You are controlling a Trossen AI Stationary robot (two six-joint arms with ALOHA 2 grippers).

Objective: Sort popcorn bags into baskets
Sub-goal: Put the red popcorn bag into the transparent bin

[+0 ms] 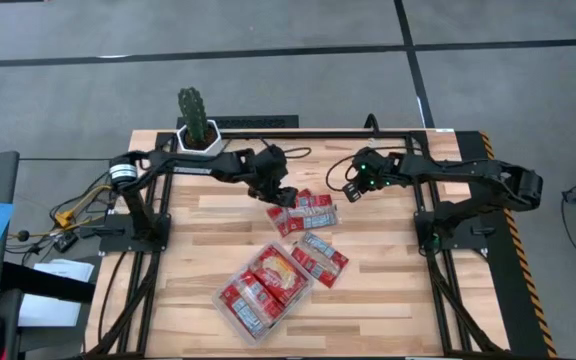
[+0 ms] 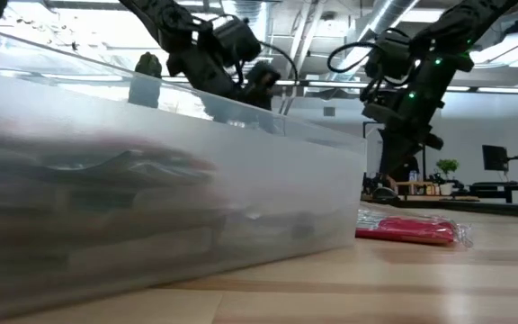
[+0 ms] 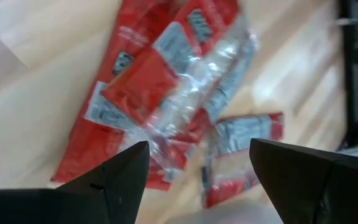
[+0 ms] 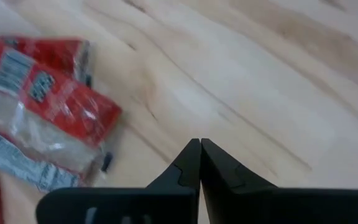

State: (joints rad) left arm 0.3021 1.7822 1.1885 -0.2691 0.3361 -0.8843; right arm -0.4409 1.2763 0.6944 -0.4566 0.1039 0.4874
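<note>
Several bags already lie in the tray at the table's front, while a loose pile and two more remain outside it. The left gripper hangs spread wide over that pile; the right gripper, fingers pressed together and empty, waits nearby.

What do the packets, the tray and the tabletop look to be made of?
Packets: thin glossy plastic film, printed red, going by the crinkles and glare along the clear edges.
Tray: translucent, frosted-looking plastic, probably rigid; blurred contents show through its wall.
Tabletop: pale wood planks with visible grain and a smooth, slightly satin finish.
</note>
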